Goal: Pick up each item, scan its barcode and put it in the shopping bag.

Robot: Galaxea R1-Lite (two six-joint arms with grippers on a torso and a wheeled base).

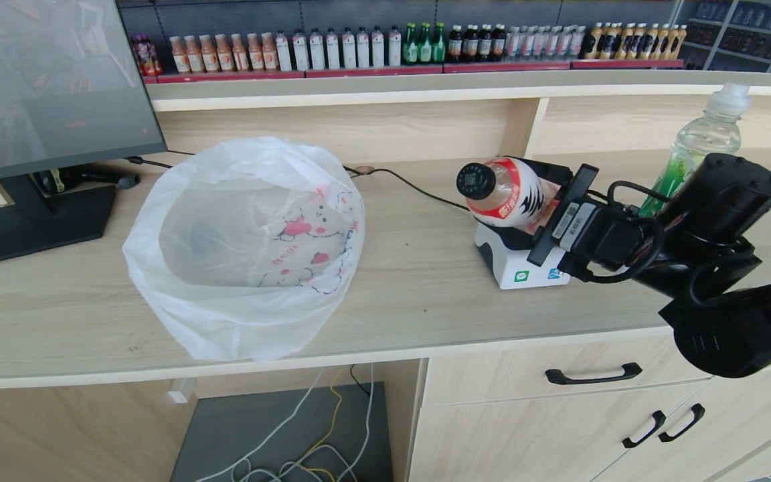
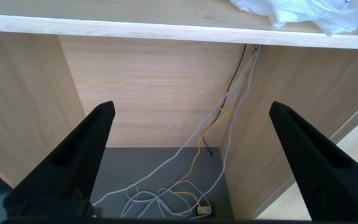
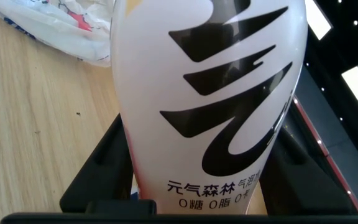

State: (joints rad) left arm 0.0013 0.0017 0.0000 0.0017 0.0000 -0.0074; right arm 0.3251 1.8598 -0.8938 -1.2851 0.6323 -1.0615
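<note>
Pale wood-grain laminate covers the counter (image 1: pixel 412 294). Its front drops to drawers (image 1: pixel 492 378) with curved black handles right of the shopping bag (image 1: pixel 245 248). Below the bag is an open recess where white and yellow cables (image 2: pixel 166 198) lie in loose loops. Facing the recess from in front, above counter height, the left end effector (image 2: pixel 191 112) is released, its two black wedge-shaped fingers spread wide.

The bag sits on the counter, thin crinkled translucent white plastic with a red-and-pink cartoon print, mouth open. Its inside is hard to make out.

To its right stands a white boxy barcode scanner (image 1: pixel 526 271), partly hidden by the right end effector (image 1: pixel 533 201). That one is clenched on a drink bottle (image 1: pixel 506 191), held on its side just above the scanner, with its dark cap toward the bag and a glossy white label with bold black strokes.

Farther right of the bag, a clear green-labelled bottle (image 1: pixel 700 144) stands half hidden behind the arm. Left of the bag a dark monitor (image 1: pixel 51 80) is cut off by the frame. Beyond the bag, a shelf holds a row of bottled drinks (image 1: pixel 392 47).
</note>
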